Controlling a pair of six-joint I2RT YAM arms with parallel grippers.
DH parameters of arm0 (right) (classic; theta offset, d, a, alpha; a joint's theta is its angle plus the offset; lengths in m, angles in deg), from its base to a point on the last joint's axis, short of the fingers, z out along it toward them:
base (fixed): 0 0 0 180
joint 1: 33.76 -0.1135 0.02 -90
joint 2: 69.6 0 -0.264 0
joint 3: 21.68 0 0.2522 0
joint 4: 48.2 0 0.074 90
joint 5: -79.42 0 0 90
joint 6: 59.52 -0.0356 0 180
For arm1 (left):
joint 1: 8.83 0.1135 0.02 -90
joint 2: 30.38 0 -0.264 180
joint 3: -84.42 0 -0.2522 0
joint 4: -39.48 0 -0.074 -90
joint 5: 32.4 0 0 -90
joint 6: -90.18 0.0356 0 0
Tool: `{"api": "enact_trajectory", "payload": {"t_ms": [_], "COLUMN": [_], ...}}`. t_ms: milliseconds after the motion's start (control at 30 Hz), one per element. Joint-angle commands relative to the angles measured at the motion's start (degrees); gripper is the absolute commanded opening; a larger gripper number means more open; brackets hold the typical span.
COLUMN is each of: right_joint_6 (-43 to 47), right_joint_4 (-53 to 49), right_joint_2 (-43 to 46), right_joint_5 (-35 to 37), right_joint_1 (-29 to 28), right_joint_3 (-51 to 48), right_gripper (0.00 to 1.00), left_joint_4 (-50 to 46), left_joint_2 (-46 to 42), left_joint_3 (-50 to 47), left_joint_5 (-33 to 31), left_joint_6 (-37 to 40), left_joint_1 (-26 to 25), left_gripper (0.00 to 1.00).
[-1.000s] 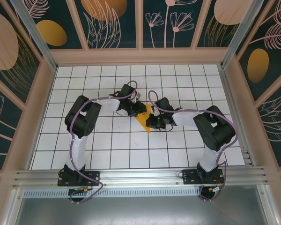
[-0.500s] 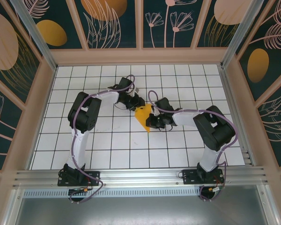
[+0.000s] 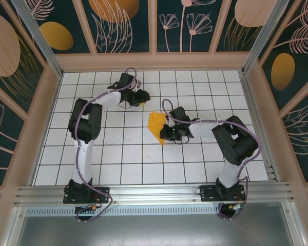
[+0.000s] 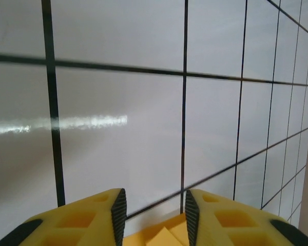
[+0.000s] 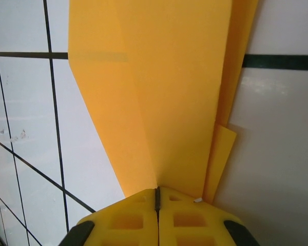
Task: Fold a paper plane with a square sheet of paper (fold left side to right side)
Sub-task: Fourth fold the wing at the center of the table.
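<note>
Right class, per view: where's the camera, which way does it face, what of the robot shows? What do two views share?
Top external: above, behind the bases, looking down on the table; both arms, left gripper, right gripper.
Left wrist: on the left arm, facing bare tiles; open yellow fingers.
Right wrist: on the right arm, facing the orange paper; fingers shut on it.
Shared: top and right wrist show the paper.

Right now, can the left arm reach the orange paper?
Probably yes: bare tiles lie between the open left gripper and the paper plane; the right gripper, shut on it, crowds one side.
</note>
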Motion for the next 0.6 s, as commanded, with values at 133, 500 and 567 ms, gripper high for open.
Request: {"api": "enact_trajectory", "payload": {"t_ms": [133, 500, 567], "right_joint_6": [2.8, 6.7, 7.1], "right_joint_4": [-3.8, -6.6, -6.3], "right_joint_2": [8.2, 11.8, 10.0], "right_joint_5": [3.8, 8.5, 7.9], "right_joint_1": [-0.1, 3.6, 3.7], "right_joint_3": [2.1, 1.1, 2.1], "right_gripper": [0.32, 0.50, 0.51], "left_joint_4": [8.0, 14.6, 14.6], "left_joint_2": [-16.0, -16.7, -15.4], "left_joint_3": [-17.1, -25.1, -24.3], "left_joint_5": [2.5, 4.0, 3.4], "left_joint_6": [-2.6, -7.1, -7.4], "left_joint_1": [-0.7, -6.0, -6.5], "left_gripper": [0.45, 0.46, 0.46]}}
